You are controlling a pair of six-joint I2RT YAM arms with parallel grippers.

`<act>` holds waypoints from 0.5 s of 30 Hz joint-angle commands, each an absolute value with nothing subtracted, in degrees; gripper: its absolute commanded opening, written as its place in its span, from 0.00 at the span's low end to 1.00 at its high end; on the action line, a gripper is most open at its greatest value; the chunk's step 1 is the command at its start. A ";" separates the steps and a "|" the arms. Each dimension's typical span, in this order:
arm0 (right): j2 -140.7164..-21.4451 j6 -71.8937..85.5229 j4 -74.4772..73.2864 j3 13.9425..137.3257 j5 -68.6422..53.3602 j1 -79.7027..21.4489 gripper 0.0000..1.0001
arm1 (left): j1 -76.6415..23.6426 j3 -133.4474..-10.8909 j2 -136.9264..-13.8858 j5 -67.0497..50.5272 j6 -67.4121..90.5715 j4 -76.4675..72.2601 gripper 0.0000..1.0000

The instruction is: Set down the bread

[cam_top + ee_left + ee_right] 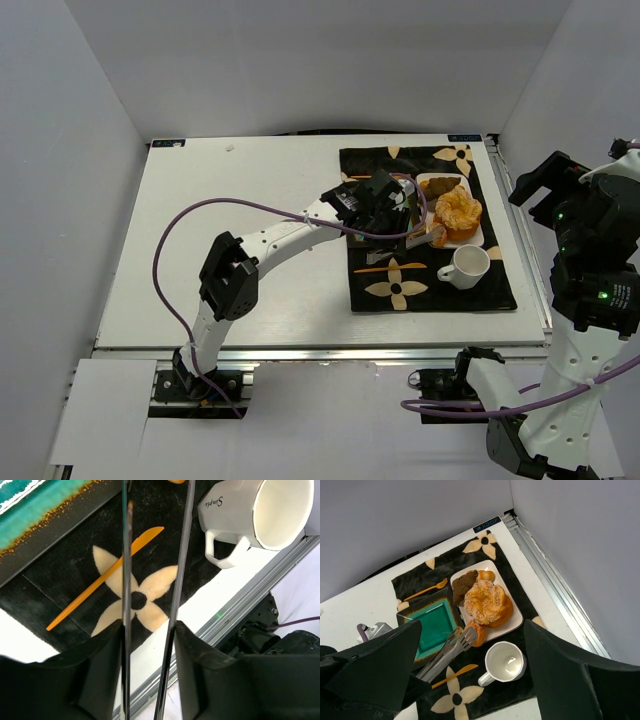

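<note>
Bread (478, 634): sm glossy orange-brown oval roll, lying at plate (516, 622) corner nearest mug (506, 662).

tray (514, 624): on mat (450, 562), frame centre
square plate (432, 625): left of tray
mug (505, 662): below tray
bread (477, 632): tray's lower-left edge, at tongs (447, 652) tips

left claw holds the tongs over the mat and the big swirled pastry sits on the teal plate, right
Not quite. The left claw does hold the tongs over the mat, but the big swirled pastry sits on the white plate, next to the teal plate, not on it. The right wrist view shows this.
</note>
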State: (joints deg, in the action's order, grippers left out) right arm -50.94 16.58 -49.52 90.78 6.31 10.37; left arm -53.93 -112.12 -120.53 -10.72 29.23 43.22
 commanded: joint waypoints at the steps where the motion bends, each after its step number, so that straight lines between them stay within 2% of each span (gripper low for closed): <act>1: -50.45 15.82 -47.99 90.26 7.03 10.20 0.89 | -54.32 -111.97 -119.27 -12.22 29.79 41.48 0.51; 4: -50.36 15.73 -47.99 90.26 7.03 10.20 0.89 | -54.32 -111.97 -119.09 -12.30 29.71 41.57 0.48; 6: -50.36 15.73 -47.99 90.18 7.12 10.20 0.89 | -54.32 -111.97 -118.74 -12.39 29.71 41.75 0.38; 11: -50.10 16.00 -47.73 89.74 7.12 10.28 0.89 | -54.32 -111.97 -116.90 -11.61 29.79 42.45 0.26; 15: -50.10 16.17 -47.46 89.65 6.94 10.20 0.89 | -54.32 -112.06 -114.97 -10.64 30.06 42.63 0.25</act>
State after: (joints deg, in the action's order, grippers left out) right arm -50.54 16.34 -49.52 90.08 6.31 10.37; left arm -53.93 -112.12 -120.44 -11.09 29.82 43.27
